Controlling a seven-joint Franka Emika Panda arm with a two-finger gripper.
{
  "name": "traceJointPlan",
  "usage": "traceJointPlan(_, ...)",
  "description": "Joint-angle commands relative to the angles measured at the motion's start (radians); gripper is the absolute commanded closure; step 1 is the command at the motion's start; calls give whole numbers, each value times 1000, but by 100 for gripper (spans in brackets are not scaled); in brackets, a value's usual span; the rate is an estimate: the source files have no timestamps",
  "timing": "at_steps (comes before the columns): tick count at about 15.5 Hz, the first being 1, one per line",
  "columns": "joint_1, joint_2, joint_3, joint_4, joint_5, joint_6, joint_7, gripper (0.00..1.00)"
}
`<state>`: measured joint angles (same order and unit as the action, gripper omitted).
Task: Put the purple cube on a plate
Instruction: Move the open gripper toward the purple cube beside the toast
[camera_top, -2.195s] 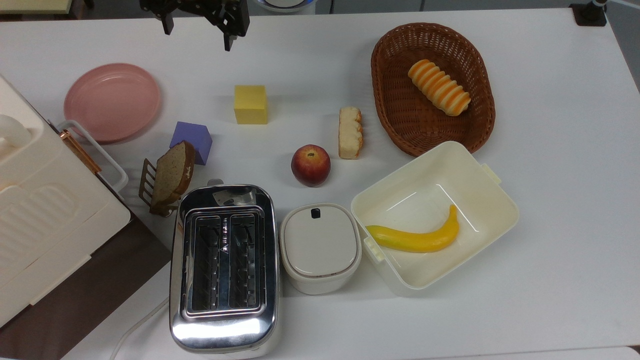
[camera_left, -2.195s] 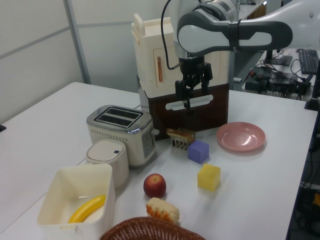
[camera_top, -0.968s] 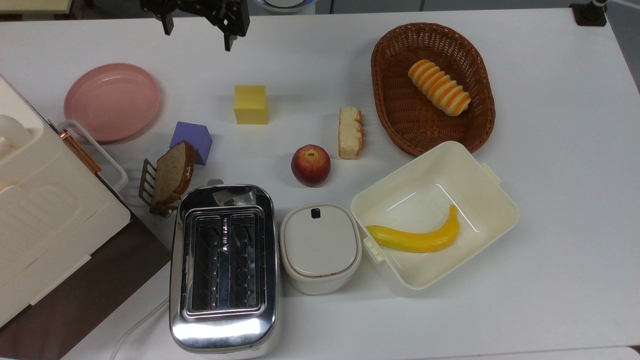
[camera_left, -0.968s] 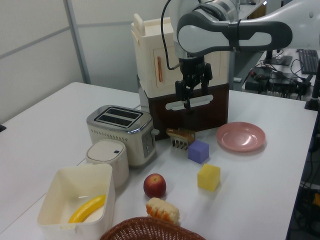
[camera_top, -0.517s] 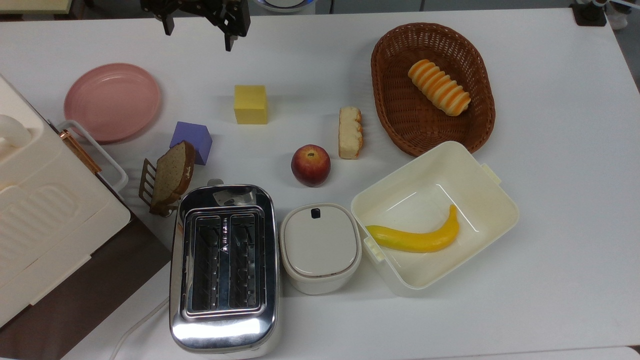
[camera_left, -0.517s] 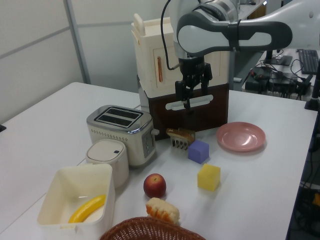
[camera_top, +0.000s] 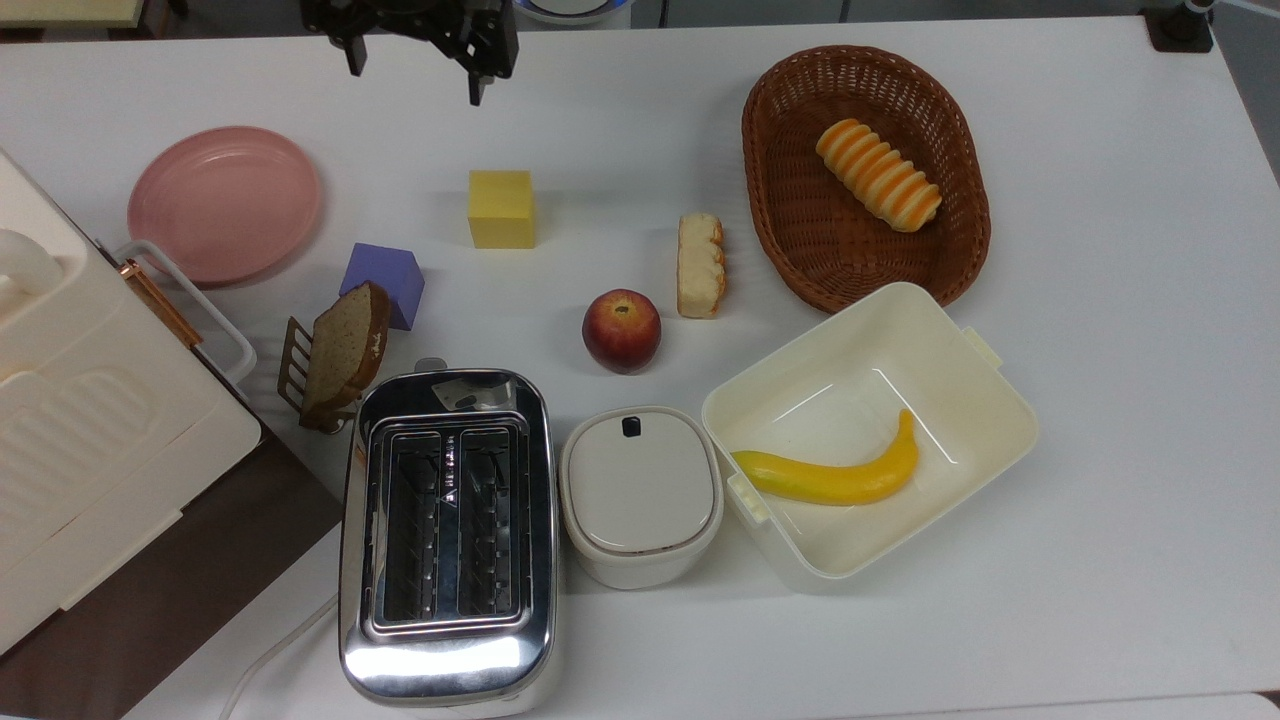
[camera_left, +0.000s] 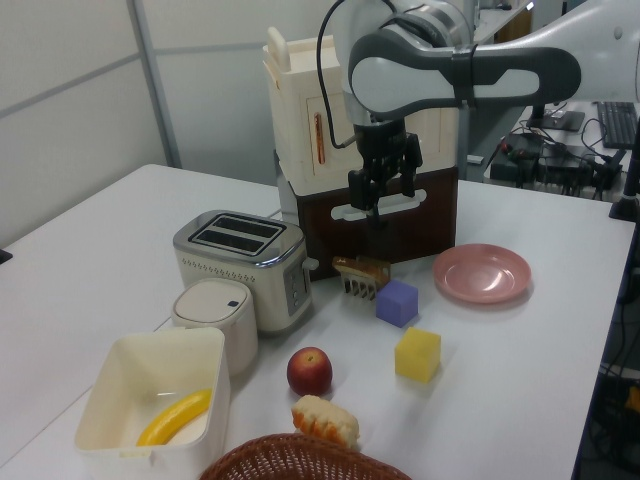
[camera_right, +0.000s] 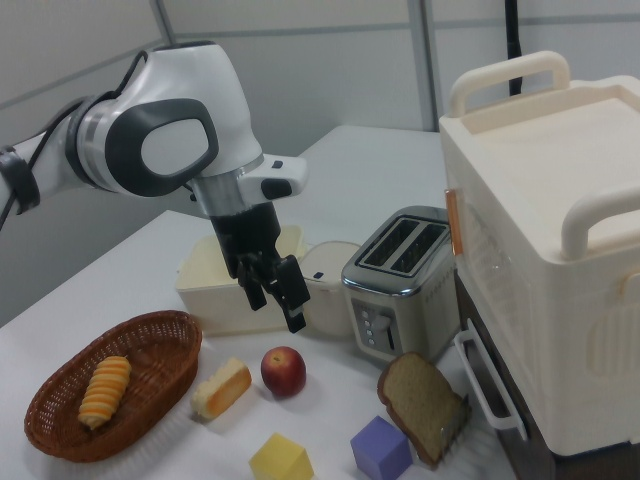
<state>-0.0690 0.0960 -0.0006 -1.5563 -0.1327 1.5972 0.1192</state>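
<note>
Violet-blue, the purple cube (camera_top: 383, 282) sits on the white table (camera_top: 1100, 300), touching or just beside the bread slice (camera_top: 345, 348) propped in its small rack. The plate (camera_top: 225, 203) lies near the cube on the top view's left, apart from it and bare. The yellow cube (camera_top: 501, 208) stands near, on the top view's right of the purple cube.

The gripper (camera_top: 415, 55) hangs high over the table's far edge in the top view, fingers pointing down, jaws spread wide and holding nothing. In the left view the gripper (camera_left: 385, 190) hovers well above the bread rack, with the arm reaching in from the left view's right.

Open table lies between plate, both cubes and gripper. The toaster (camera_top: 447, 530) and cream cabinet (camera_top: 90, 420) close off the near side.

Against half a second ago, the gripper has shifted slightly toward the top view's right; the objects on the table have not moved.
</note>
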Motion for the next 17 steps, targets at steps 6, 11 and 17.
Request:
traceJointPlan(6,17,45,-9,-15,18,-22,20,0)
traceJointPlan(11,9,33,-7,-221,-8,319,117,0)
traceJointPlan(17,-47,13,-33,-462,-188,593,103,0)
